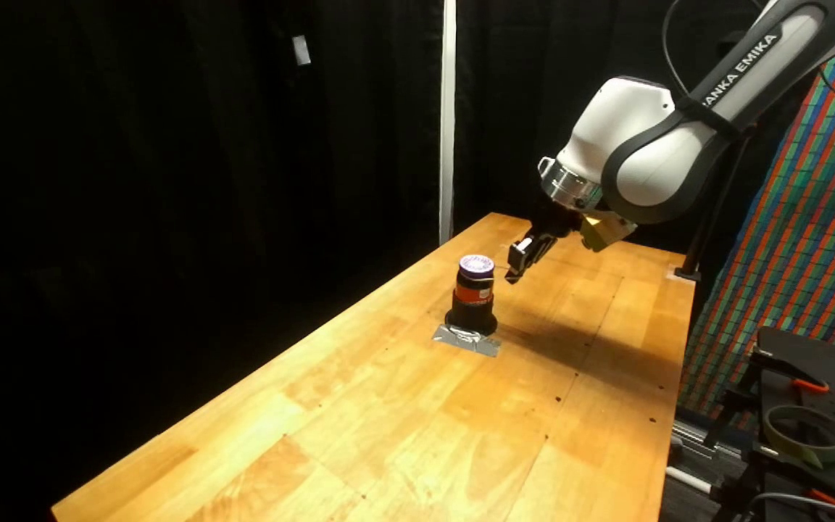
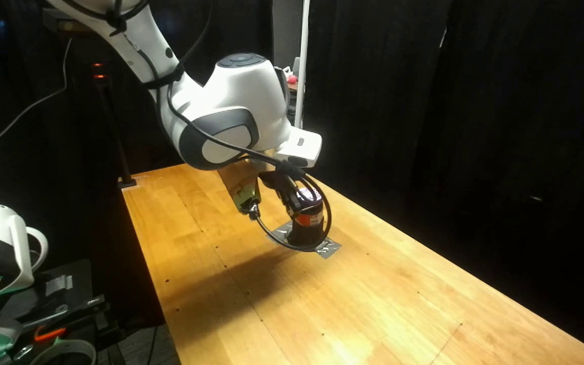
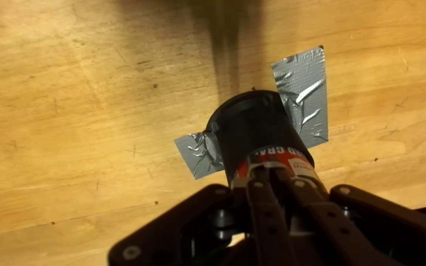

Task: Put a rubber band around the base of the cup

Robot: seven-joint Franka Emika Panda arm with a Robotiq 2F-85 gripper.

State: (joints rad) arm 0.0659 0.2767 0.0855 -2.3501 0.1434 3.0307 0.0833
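We count one cup [image 1: 474,295], one pale band [image 1: 481,278], one gripper [image 3: 271,172], two fingers [image 3: 268,221], one robot arm [image 1: 624,123], one table [image 1: 403,435], two silver tape pieces [image 3: 307,94], one tape roll [image 1: 816,452]

In both exterior views the desk [image 1: 417,435] was brightly lit, with glare on its near part, while the curtains [image 1: 193,181] were almost black. A soft-edged shadow [image 1: 584,344] lay below the arm [image 1: 649,152]. In the wrist view the tape [image 3: 306,96] glinted along its creases, a blurred shadow [image 3: 205,14] darkened the top, and the end effector [image 3: 272,170] looked dim.
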